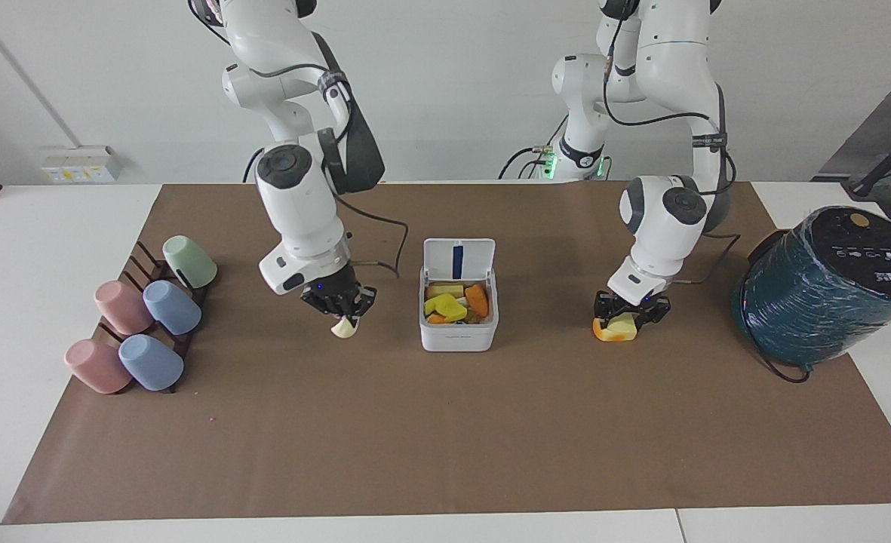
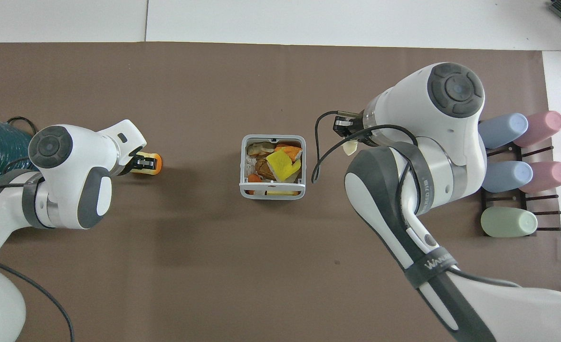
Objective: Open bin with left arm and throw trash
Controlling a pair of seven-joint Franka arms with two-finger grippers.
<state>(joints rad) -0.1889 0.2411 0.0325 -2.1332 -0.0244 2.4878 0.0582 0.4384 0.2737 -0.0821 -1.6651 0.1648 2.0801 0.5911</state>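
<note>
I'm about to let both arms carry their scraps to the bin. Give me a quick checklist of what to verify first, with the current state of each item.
1. Bin lid up: ok, it stands open.
2. Room in the bin: cannot tell; scraps already fill much of it.
3. Right gripper holds the cream wedge: ok, lifted off the mat, beside the bin.
4. Left gripper grips the yellow-orange chunk: cannot tell; it is down around the chunk, which sits on the mat.
5. Path to the bin free: ok, bare mat on both sides.

cups on rack | teal wrapped cylinder | brown mat
</note>
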